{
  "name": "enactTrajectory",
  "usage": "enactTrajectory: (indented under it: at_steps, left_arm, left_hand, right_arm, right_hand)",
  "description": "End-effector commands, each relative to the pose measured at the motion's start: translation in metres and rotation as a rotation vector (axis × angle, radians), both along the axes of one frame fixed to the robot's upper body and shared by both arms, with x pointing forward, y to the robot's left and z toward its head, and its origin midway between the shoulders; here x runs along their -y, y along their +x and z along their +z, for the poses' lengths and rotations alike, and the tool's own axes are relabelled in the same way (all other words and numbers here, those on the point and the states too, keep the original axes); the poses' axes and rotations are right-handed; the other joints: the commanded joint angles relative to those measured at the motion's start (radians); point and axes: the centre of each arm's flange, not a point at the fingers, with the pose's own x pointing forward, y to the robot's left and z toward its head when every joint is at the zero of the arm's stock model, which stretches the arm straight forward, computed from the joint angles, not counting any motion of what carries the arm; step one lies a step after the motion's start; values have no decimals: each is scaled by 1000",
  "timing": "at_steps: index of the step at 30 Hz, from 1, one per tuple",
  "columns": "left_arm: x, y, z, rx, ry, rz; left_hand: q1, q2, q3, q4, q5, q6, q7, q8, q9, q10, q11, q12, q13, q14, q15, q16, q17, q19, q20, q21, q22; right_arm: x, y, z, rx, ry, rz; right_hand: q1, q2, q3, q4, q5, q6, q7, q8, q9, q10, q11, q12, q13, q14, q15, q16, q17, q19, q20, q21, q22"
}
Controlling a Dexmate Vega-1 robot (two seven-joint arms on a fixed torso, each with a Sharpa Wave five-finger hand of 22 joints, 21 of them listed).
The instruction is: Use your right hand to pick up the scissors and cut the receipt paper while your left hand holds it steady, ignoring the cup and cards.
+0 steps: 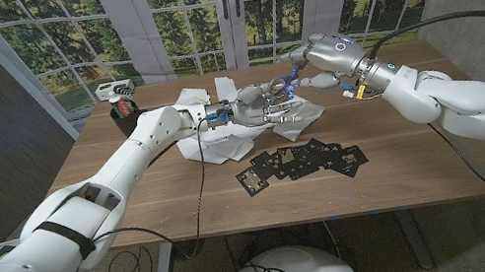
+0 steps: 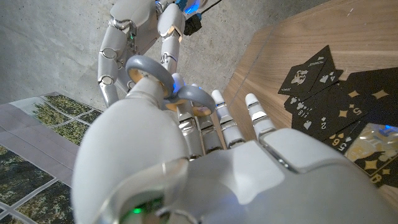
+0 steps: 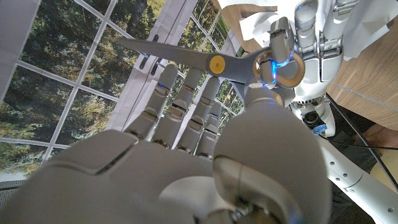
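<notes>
Head view: the right hand hangs above the far middle of the wooden counter, close to the scissors, whose blue-lit grip shows at its fingers. Just left of it, the left hand sits over the crumpled white receipt paper, fingers pointing right, well above the paper and not gripping it. The two hands are very close, almost touching. Near of them, a scatter of black cards lies in the counter's middle, just beside the paper's near edge. A dark cup stands at the far left corner, well apart from the hands. The counter's right half and its near strip are bare wood, leaving room on that side; the far edge runs along a windowed wall.

Left wrist view: the left hand shows from behind, fingers reaching ahead. The grey loops of the scissors sit right at its fingertips, with the right hand just past them. The cards fan out on the wood to one side, close to the counter's edge.

Right wrist view: the left hand holds the scissors just beyond the right hand's open fingers; a finger passes through a tan-lined loop and the grey blades, nearly closed, point away past a yellow pivot. The left hand stands just beyond the loops, with the receipt paper behind it on the counter.
</notes>
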Motion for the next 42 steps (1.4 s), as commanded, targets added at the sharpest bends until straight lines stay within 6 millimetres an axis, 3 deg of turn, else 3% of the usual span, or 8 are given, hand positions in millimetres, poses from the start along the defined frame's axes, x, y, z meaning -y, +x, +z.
enactTrajectory:
  at_steps: [1, 6, 10, 15, 21, 42]
  left_arm:
    - [0, 2, -2, -13, -5, -5]
    - [0, 4, -2, -15, -17, -9]
    - [0, 4, -3, -19, -33, -9]
    - [-1, 5, -4, -25, -100, -8]
    - [-6, 6, -2, -23, -145, 19]
    - [-8, 4, 2, 3, -216, 21]
  left_hand:
    - [66, 65, 4, -1, 0, 11, -14, 2, 4, 137, -122, 96, 4, 10, -4, -4, 2, -6, 0, 7, 3]
    - [67, 65, 4, -1, 0, 12, -12, 0, 4, 139, -125, 96, 4, 11, -5, -5, 2, -6, -2, 8, 3]
    - [67, 64, 4, -1, 1, 12, -15, -2, 5, 139, -126, 94, 3, 10, -6, -6, 2, -6, -2, 9, 3]
    - [65, 65, 3, 0, 1, 17, -20, -4, 3, 139, -131, 93, 4, 18, -16, -3, 2, -3, -4, 11, 3]
    - [63, 64, 1, 2, 1, 22, -18, -6, 1, 141, -135, 91, 3, 22, -22, -2, 4, 0, -5, 13, 3]
    - [61, 65, -2, 3, 2, 25, -27, -17, -2, 139, -138, 88, 10, 19, -29, -2, 9, 1, -11, 18, 3]
  right_arm:
    - [3, -2, 3, 16, 11, -29]
    - [4, -3, 3, 28, 14, -39]
    - [7, -3, 3, 43, 29, -42]
    - [9, -1, 0, 46, 33, -73]
    - [19, 0, -1, 44, 94, -120]
    - [38, 2, -1, 16, 256, -164]
  right_hand:
    - [-10, -5, 1, -3, -9, -15, 4, -6, -3, -23, 4, -9, 2, -19, -117, -2, -6, -2, 13, -12, 2]
    - [-21, -3, 3, -4, -20, -29, 5, -4, -8, -83, 13, -34, -9, -43, -117, -1, -14, -5, 21, -30, 2]
    - [-28, -2, 2, -1, -22, -31, 4, -3, -9, -82, 15, -36, -12, -47, -115, -1, -16, -6, 25, -35, 2]
    - [-44, 4, 1, 1, -28, -31, 7, 1, -14, -30, 12, -8, -9, -26, -115, 22, -10, -4, 26, -50, 3]
    - [-51, 30, 10, -7, -28, -5, 14, 10, -23, 77, -12, 84, 39, 33, -116, 52, 4, 20, 20, -68, 4]
    - [-78, 44, 17, -7, -25, -2, 19, 7, -31, 52, -3, 151, 116, 35, -115, 32, -10, 35, 21, -93, 5]
